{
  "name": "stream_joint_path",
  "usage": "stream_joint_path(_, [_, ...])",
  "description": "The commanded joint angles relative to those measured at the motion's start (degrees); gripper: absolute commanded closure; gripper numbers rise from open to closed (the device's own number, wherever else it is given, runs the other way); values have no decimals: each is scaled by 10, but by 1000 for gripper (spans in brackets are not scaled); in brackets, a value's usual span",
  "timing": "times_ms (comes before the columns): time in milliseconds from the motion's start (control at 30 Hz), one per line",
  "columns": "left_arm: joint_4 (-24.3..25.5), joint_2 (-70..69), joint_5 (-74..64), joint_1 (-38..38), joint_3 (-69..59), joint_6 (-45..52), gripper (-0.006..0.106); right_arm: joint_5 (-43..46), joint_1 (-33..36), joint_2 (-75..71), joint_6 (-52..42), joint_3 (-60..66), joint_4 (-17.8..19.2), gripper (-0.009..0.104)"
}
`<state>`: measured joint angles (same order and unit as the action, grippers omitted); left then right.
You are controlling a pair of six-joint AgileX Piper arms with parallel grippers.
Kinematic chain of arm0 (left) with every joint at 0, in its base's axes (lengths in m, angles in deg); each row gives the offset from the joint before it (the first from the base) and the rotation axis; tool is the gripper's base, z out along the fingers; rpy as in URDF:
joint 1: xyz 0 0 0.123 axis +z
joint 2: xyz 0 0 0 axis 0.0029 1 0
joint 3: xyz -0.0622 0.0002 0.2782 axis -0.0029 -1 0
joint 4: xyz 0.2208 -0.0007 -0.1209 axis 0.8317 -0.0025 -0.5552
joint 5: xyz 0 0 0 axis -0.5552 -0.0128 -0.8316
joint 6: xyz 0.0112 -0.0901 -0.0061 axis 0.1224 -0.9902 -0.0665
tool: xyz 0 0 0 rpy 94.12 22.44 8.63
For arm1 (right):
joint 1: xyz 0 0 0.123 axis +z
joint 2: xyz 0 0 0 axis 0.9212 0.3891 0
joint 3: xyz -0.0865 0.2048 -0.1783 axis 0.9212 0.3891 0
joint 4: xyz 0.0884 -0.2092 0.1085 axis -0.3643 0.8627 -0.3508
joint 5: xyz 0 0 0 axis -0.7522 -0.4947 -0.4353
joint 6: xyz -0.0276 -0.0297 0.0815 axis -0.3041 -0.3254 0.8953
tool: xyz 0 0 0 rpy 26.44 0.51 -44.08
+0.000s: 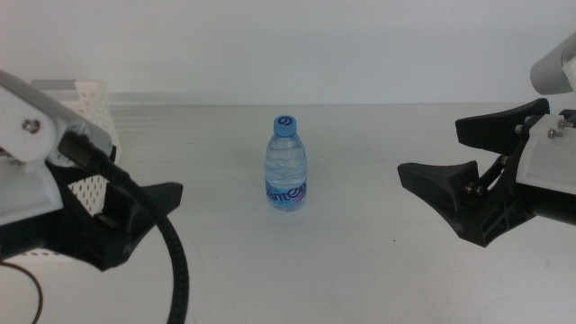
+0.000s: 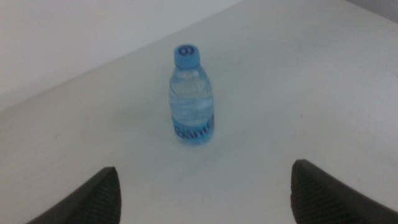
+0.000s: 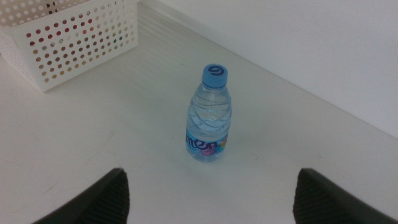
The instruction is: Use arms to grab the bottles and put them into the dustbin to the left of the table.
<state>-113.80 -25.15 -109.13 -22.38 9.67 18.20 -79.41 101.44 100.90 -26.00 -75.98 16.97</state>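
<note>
A small clear water bottle [image 1: 288,166] with a blue cap stands upright in the middle of the white table [image 1: 360,270]. My left gripper [image 1: 144,216] hovers to its left, open and holding nothing. My right gripper [image 1: 432,147] hovers to its right, also open and apart from the bottle. In the left wrist view the bottle [image 2: 191,93] stands well ahead of the left gripper [image 2: 205,167], between its spread jaws. The right wrist view shows the bottle [image 3: 210,112] just ahead of the right gripper [image 3: 212,173]. The white perforated dustbin [image 1: 90,99] sits at the far left, partly hidden behind the left arm.
A thick black cable [image 1: 180,270] loops down from the left arm at the front left. In the right wrist view the dustbin [image 3: 68,37] stands beyond the bottle. A pale wall [image 1: 288,45] bounds the table's far edge.
</note>
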Motion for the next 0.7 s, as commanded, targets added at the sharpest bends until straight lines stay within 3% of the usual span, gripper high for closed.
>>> stream_joint_path(0, [-19, -2, 64, -3, 15, -4, 10, 35, 3, -9, -6, -13, 0, 20])
stream_joint_path(333, [-19, -1, 105, -3, 18, -50, 10, 35, 3, -9, -6, -13, 0, 20])
stream_joint_path(667, [28, 100, 134, -10, 101, -87, 10, 35, 3, -9, -6, -13, 0, 20])
